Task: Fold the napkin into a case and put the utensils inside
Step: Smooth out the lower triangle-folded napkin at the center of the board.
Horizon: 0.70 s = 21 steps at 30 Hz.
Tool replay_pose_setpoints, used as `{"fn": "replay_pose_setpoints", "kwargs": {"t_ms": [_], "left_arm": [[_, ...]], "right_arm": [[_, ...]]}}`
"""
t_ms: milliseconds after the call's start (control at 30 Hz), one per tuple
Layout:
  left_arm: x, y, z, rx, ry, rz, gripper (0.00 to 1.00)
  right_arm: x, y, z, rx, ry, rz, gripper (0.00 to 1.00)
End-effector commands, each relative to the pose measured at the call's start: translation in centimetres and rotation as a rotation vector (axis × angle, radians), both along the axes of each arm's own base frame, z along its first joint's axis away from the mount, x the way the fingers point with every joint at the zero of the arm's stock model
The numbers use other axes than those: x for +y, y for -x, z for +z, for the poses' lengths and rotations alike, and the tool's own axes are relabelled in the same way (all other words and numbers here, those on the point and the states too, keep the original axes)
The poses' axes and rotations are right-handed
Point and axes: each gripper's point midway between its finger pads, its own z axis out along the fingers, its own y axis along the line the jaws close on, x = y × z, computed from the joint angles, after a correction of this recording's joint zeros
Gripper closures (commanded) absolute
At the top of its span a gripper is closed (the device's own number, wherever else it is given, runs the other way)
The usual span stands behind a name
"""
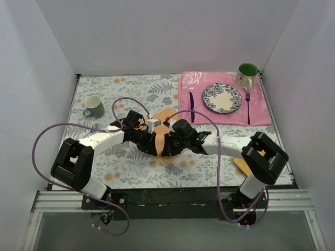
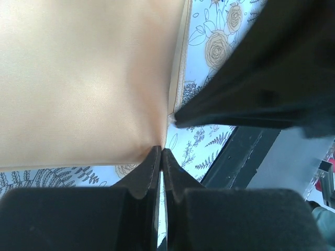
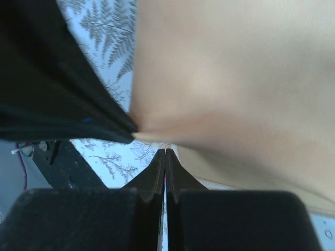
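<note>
Left gripper (image 2: 161, 151) was clamped on the napkin (image 2: 78, 78) edge, right gripper shut just off it. With both clamped on, level, matched travel would keep the fold square.

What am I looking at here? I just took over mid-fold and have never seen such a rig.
A left arm and a right arm are bolted at a table's near edge. The wide picture looks down from above and behind them; the other two come from a camera on each wrist. The left gripper and the right gripper are both shut, only the left one pinching the peach napkin at mid-table. On the pink placemat lie a knife, a plate and a fork, none held. A grey mug stands left.
</note>
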Motion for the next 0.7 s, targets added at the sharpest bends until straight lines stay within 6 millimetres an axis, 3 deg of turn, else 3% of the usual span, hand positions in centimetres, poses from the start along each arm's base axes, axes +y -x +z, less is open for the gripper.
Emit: {"fn": "replay_pose_setpoints", "kwargs": {"t_ms": [0,67,133,167,200,233,267,300,333,367,467,500,533,667], "left_arm": [[-0.3,-0.6,1.2,-0.039,0.014,0.005,1.0],[-0.5,-0.6,1.5,-0.043,0.038,0.003,1.0],[-1.0,-0.3,2.1,-0.041,0.075,-0.015,0.91],[-1.1,-0.5,3.0,-0.061,0.096,-0.015,0.87],[-1.0,-0.5,3.6,-0.058,0.119,0.005,0.82],[0.2,-2.8,4.8,-0.092,0.173,0.092,0.71],[0.9,-2.4,6.4,-0.01,0.272,0.154,0.62],[2.0,-3.4,7.2,0.005,0.318,0.212,0.55],[4.4,-5.4,8.2,0.005,0.369,0.305,0.45],[5.0,-5.8,8.9,0.016,0.403,0.322,0.38],[6.7,-7.2,10.0,0.069,0.454,0.465,0.3],[6.7,-6.6,9.6,0.164,0.476,0.52,0.3],[8.1,-7.6,9.4,0.163,0.487,0.596,0.3],[10.8,-8.9,7.4,0.23,0.464,0.799,0.37]], "right_arm": [[-1.2,-0.4,4.1,-0.107,-0.052,0.033,0.99],[-1.8,-0.4,4.9,-0.116,-0.095,0.043,0.94],[-1.6,0.1,5.9,-0.151,-0.147,0.127,0.87],[-1.4,0.4,6.9,-0.193,-0.176,0.18,0.73],[-1.5,0.5,7.5,-0.247,-0.183,0.235,0.66],[-1.8,0.1,7.8,-0.344,-0.162,0.293,0.57],[-2.0,-0.4,8.7,-0.428,-0.161,0.312,0.41],[-2.3,-0.9,8.8,-0.492,-0.143,0.327,0.34],[-2.6,-1.7,8.7,-0.619,-0.104,0.395,0.31],[-3.0,-2.1,8.8,-0.684,-0.083,0.411,0.29],[-2.9,-2.7,8.4,-0.872,-0.026,0.533,0.29],[-2.3,-2.2,8.4,-0.913,-0.02,0.582,0.31],[-1.9,-2.0,8.2,-0.932,-0.016,0.621,0.31],[-0.3,-0.8,7.9,-1.025,-0.005,0.781,0.3]]}}
